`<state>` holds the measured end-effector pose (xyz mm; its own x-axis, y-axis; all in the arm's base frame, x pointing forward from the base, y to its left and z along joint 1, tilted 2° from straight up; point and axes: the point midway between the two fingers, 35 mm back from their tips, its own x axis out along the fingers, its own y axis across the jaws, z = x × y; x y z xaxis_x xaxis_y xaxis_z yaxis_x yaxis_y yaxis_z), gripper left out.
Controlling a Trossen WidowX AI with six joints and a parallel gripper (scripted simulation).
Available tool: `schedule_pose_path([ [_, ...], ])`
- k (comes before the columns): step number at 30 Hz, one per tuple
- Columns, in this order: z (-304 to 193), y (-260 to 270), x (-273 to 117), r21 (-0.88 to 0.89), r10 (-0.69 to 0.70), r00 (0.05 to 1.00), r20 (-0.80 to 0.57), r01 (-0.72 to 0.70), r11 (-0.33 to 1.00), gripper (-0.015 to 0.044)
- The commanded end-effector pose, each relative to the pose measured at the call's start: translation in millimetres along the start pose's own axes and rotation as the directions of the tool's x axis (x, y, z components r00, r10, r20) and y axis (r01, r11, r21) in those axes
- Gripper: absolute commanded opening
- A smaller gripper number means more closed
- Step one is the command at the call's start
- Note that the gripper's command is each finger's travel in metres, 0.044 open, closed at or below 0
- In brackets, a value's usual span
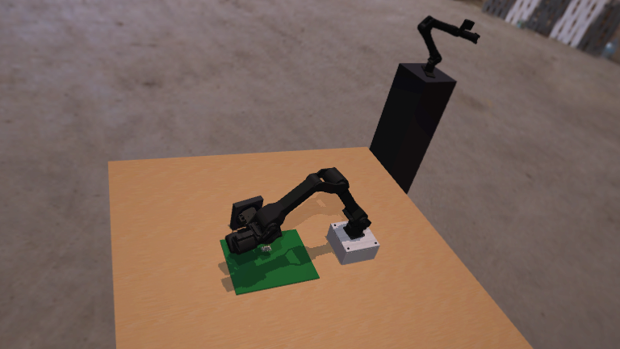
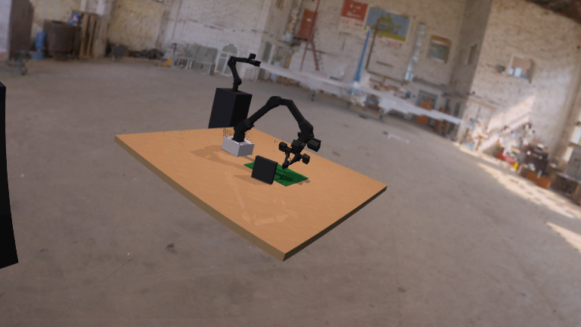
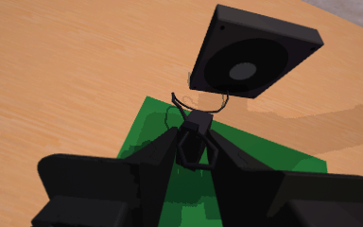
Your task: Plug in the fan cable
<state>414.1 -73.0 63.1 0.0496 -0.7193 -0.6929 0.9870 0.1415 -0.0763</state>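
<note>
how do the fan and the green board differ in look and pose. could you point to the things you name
The fan [image 2: 263, 169] [image 3: 296, 32] is black; the board [image 1: 278, 283] [image 2: 295, 178] [image 3: 134, 123] is green. The fan stands upright, while the board lies flat. The fan is a thick frame with a round hub, the board a thin sheet. Both have a squarish outline.

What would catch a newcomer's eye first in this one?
Most likely the black arm arching from its pale base block over the bright green board. In the wrist view, the square black fan stands out beyond the claw, which grips the dark plug over the board.
</note>
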Motion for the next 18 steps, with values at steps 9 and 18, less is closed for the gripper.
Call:
schedule_pose_path([
  [9, -4, -1, -4, 0.016, 0.015, 0.986, 0.165, -0.018, 1.000, 0.0000],
  [18, -7, -1, -10, 0.028, 0.040, 0.957, 0.288, -0.050, 0.998, 0.0000],
])
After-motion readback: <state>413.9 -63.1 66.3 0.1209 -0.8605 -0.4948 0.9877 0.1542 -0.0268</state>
